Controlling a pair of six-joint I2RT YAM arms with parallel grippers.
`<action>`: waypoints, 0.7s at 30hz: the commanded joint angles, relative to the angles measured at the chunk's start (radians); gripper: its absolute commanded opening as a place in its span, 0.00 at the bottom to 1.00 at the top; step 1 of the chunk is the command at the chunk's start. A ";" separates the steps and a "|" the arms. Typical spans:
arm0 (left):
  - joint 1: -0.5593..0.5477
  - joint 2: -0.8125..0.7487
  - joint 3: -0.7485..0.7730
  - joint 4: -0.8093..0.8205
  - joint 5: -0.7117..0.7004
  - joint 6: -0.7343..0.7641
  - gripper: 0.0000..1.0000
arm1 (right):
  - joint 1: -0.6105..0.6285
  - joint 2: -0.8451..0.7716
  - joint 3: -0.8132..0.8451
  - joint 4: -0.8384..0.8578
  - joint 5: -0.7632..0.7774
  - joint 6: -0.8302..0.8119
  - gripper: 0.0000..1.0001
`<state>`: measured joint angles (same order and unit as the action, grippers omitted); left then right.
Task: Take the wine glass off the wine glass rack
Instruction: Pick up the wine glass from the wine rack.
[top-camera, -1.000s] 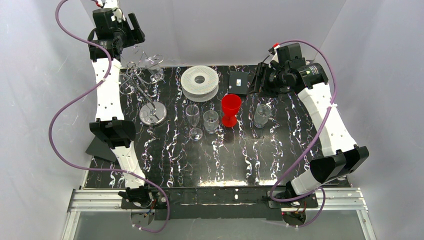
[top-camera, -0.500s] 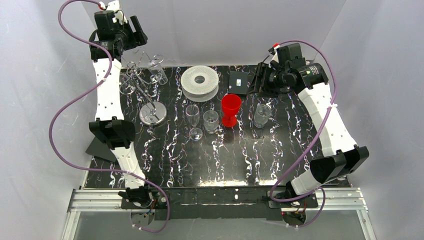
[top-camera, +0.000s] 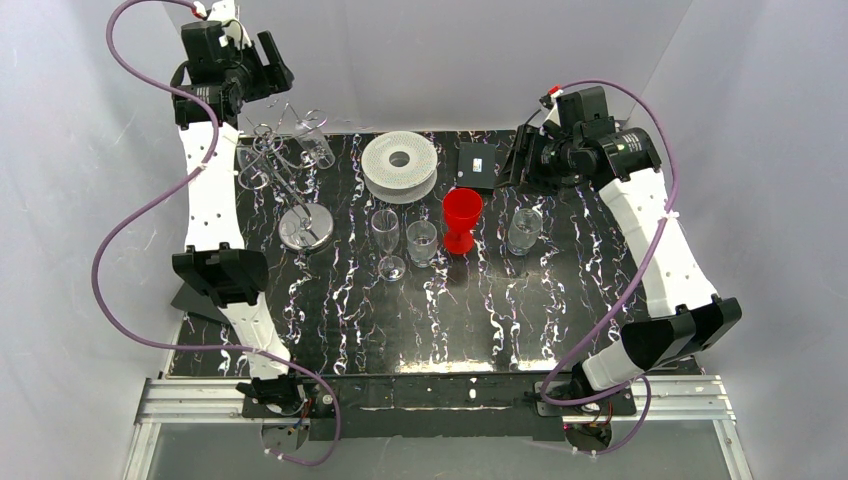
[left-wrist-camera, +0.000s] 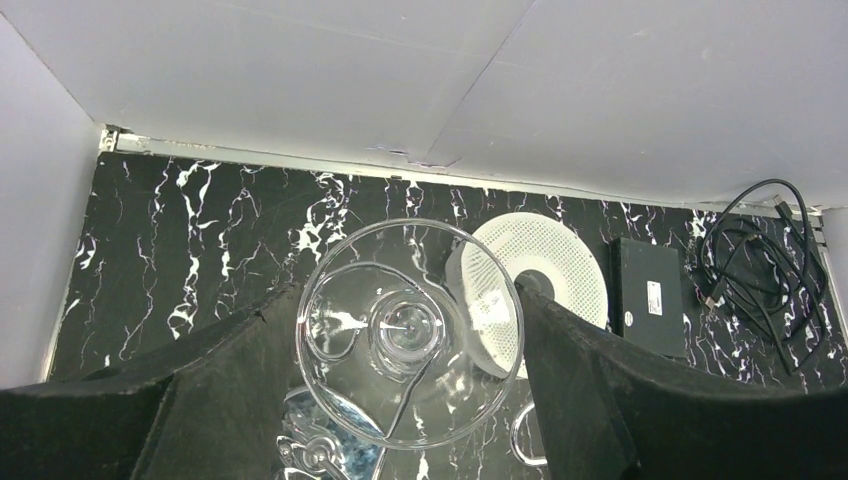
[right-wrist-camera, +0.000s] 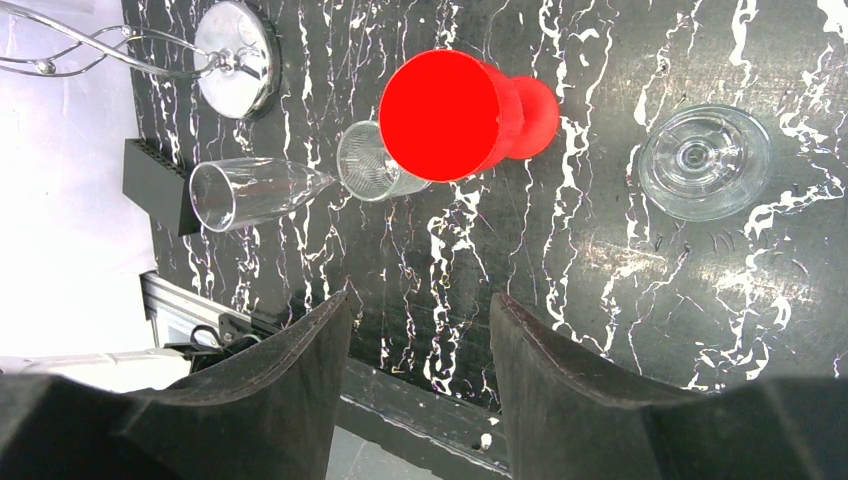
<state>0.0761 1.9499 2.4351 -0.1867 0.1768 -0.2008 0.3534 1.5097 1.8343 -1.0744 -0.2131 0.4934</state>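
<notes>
In the upper left of the overhead view the left gripper (top-camera: 270, 76) hangs high over the far left corner of the black, white-veined marbled table (top-camera: 330, 320). Its wrist view shows the jaws spread wide, with the clear stemmed wine glass (left-wrist-camera: 410, 335) seen end-on between them, and the glass's round outline meets the inner face of each black finger (left-wrist-camera: 230, 390), so it looks clamped. From overhead the wine glass (top-camera: 313, 140) sits tilted at the top of the wine glass rack (top-camera: 306, 228), a thin silver wire tree with curved arms on a round shiny chrome disc base at the left of the table. Whether the glass is touching the wire arms I cannot tell. The right gripper (right-wrist-camera: 420, 310) is in the upper right of the overhead view, with jaws parted and nothing between them. Its wrist view looks down on a red plastic goblet (right-wrist-camera: 445, 115), a small clear ribbed tumbler (right-wrist-camera: 368, 165) just beside it, a clear flute glass (right-wrist-camera: 240, 192) and a squat clear glass (right-wrist-camera: 705, 160) well to the right. A white ribbed spool (top-camera: 399, 165) and a flat black box (top-camera: 476, 163) sit along the upper middle of the table.
</notes>
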 joint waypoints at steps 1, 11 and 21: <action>-0.008 -0.101 0.006 0.046 0.039 0.015 0.52 | -0.004 -0.038 -0.016 0.030 -0.017 -0.004 0.61; -0.007 -0.113 0.016 0.019 0.034 0.039 0.52 | -0.004 -0.040 -0.021 0.029 -0.024 -0.001 0.60; -0.006 -0.129 0.020 -0.014 -0.005 0.078 0.52 | -0.004 -0.034 -0.019 0.027 -0.027 -0.001 0.60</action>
<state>0.0746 1.9327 2.4336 -0.2283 0.1726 -0.1467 0.3534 1.5002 1.8172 -1.0740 -0.2203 0.4942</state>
